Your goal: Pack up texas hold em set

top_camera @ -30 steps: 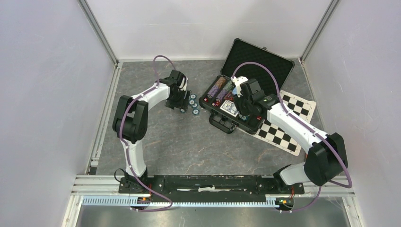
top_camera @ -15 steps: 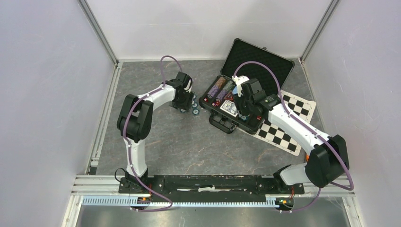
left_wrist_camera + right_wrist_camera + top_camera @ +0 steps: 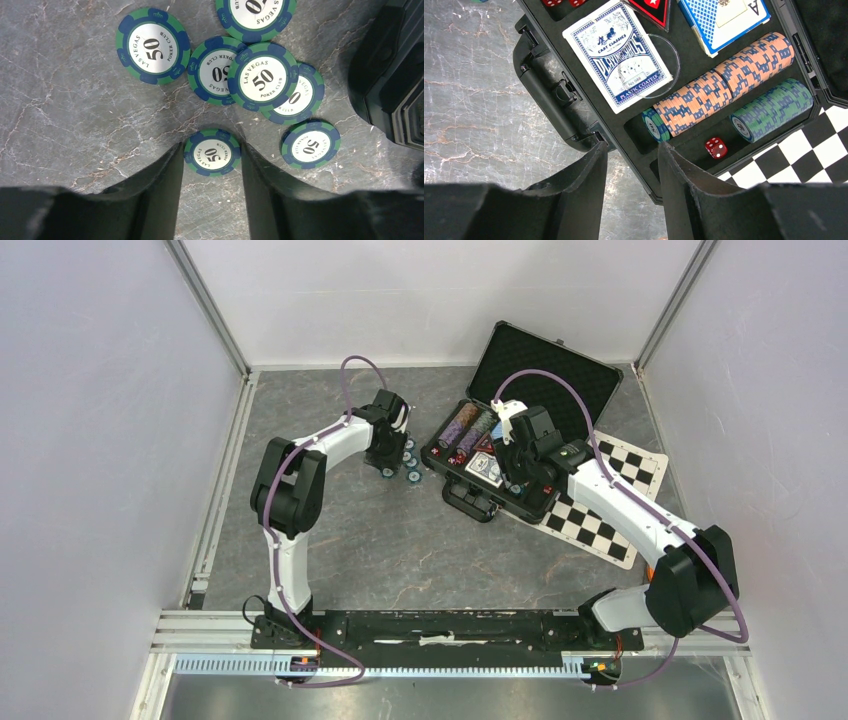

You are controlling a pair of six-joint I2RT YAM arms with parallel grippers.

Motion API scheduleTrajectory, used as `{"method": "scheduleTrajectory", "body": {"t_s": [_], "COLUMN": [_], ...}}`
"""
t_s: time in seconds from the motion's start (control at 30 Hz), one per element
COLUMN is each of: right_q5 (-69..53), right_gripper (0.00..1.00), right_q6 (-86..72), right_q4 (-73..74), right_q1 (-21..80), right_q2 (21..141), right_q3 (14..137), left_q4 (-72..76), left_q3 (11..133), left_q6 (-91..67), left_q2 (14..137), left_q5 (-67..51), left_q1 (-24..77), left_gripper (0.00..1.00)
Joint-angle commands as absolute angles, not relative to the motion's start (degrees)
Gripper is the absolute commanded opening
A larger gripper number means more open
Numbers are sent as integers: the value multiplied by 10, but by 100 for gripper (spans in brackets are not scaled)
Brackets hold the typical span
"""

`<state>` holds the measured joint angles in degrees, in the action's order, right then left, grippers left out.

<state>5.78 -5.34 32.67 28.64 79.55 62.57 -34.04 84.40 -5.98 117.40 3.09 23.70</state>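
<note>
Now at pickup | straddling one chip left of case with left claw | hovering right claw apart, empty, over case | next: pinch, lift, carry into case

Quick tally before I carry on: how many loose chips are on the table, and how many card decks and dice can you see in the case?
Loose green-and-blue chips on the table: 7
Card decks in the case: 2
Red dice in the case: 4, two of them cut off at the frame edge
Total: 13

We find the light bright, even and from above, with soft, faint shadows. Everything reads sharp except the dark fingers, slightly blurred.
</note>
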Motion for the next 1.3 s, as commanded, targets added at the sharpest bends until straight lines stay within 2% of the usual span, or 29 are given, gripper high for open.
{"method": "scheduleTrajectory", "body": {"t_s": [0.0,0.07,0.13,0.3,0.77,0.9,1.17,1.27], "right_q5": [44,42,40,40,36,36,33,33], "right_gripper": [47,47,48,47,47,47,46,46], "right_q6": [-63,-64,-65,-67,-72,-72,-74,-75], "right_q4": [317,318,318,316,315,315,314,313], "right_q1": [286,286,286,286,286,284,285,285], "right_q2": [783,785,786,783,778,776,775,776], "right_q3": [658,659,659,657,656,657,654,654], "left_q4": [-367,-375,-378,-396,-395,-396,-388,-382], "left_q3": [835,838,839,853,871,872,876,877], "left_q6": [-62,-59,-53,-42,-33,-37,-39,-39], "left_q2": [1160,1157,1155,1169,1203,1206,1206,1205], "left_q5": [45,46,45,43,41,43,46,44], "left_q1": [234,235,235,234,234,234,235,235], "left_gripper": [58,70,75,64,61,56,55,48]}}
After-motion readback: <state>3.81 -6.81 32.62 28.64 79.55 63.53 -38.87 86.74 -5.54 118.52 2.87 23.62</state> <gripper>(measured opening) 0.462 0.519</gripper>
